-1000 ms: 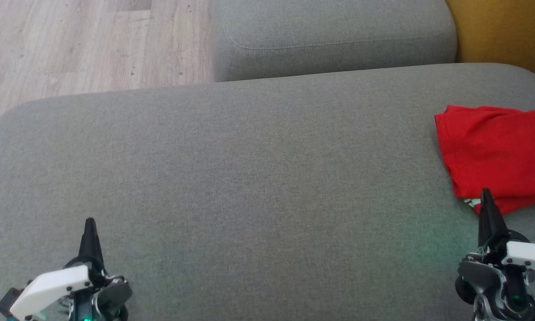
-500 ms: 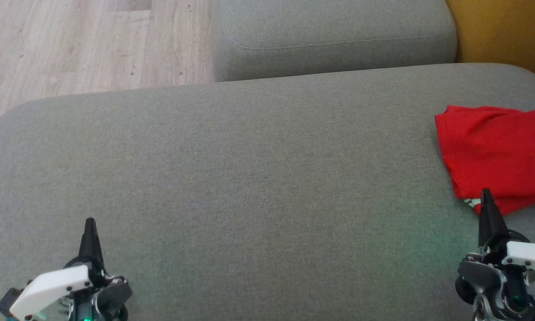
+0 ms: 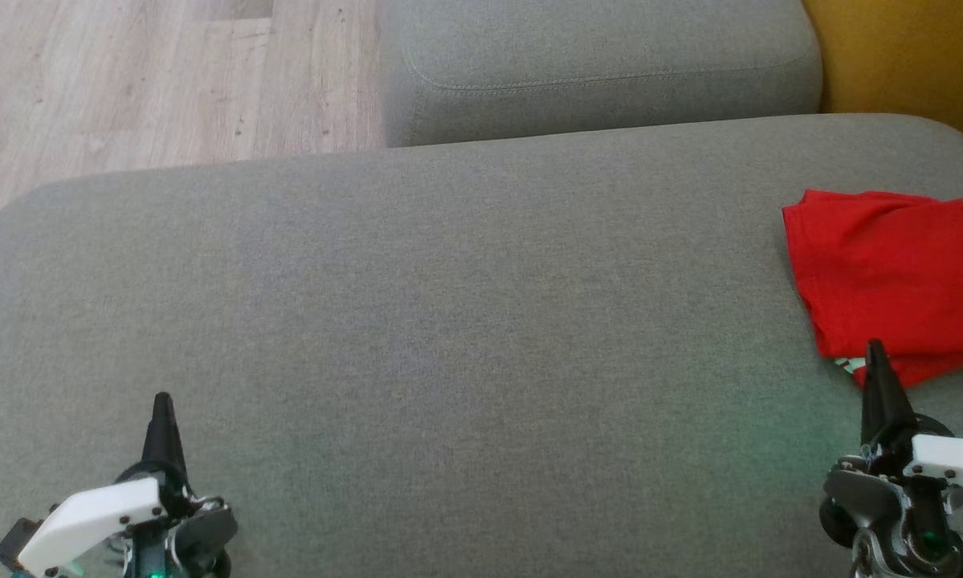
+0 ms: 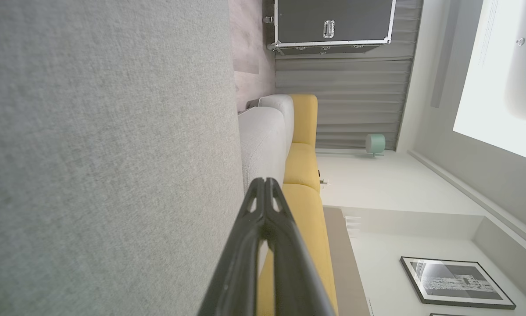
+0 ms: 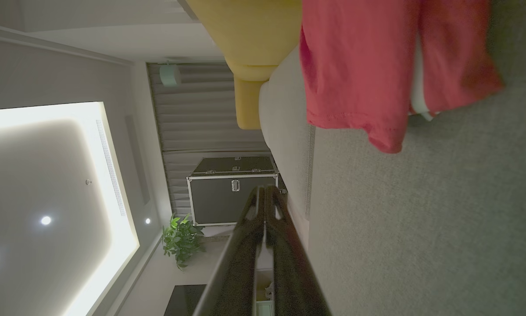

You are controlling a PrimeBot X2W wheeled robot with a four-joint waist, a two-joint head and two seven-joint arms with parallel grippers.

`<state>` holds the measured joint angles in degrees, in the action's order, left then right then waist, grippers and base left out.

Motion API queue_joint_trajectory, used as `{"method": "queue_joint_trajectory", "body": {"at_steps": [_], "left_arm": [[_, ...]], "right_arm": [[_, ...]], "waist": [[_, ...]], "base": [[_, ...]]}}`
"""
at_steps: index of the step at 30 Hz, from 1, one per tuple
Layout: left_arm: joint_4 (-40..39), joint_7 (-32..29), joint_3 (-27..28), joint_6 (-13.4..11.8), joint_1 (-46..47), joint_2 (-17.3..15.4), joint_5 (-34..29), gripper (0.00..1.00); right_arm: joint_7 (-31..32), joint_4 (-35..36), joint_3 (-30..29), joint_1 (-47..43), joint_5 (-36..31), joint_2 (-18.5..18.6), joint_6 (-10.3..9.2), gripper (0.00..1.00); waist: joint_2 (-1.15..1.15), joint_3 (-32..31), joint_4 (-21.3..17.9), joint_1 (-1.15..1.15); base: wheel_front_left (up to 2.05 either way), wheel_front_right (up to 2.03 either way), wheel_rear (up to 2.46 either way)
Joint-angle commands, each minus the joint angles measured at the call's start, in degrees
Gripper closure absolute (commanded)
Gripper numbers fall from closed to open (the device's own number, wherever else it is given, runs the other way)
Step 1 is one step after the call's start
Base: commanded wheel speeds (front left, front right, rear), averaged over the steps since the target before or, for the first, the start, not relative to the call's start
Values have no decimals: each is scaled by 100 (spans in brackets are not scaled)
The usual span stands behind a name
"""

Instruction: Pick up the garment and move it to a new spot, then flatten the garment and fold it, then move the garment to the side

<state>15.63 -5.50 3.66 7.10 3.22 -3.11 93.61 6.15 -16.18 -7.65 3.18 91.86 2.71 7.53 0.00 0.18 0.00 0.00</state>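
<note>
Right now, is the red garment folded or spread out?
Folded, loosely. The red garment lies in a compact, layered bundle on the grey cushion; its right part runs out of the head view.

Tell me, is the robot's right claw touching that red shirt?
Apart. In the right wrist view the shut right gripper ends short of the red garment, with bare grey sofa between them.

Grey sofa cushion [image 3: 449, 321], wood floor [image 3: 128, 80], yellow seat [image 4: 304, 219], flight case [image 5: 232, 191].
</note>
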Motion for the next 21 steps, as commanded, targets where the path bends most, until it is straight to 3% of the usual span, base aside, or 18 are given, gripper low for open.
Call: {"method": "queue_joint_trajectory", "body": {"at_steps": [1,21], "left_arm": [[-162,-32,202,38,290,-38,-75,100],[-161,-50,225,38,292,-23,-94,100]], "right_arm": [[32,216,115,300,32,23,-4,100],[34,216,113,301,30,21,-4,100]], "waist": [[0,0,0,0],[0,0,0,0]], "base": [[0,0,0],[0,0,0]]}}
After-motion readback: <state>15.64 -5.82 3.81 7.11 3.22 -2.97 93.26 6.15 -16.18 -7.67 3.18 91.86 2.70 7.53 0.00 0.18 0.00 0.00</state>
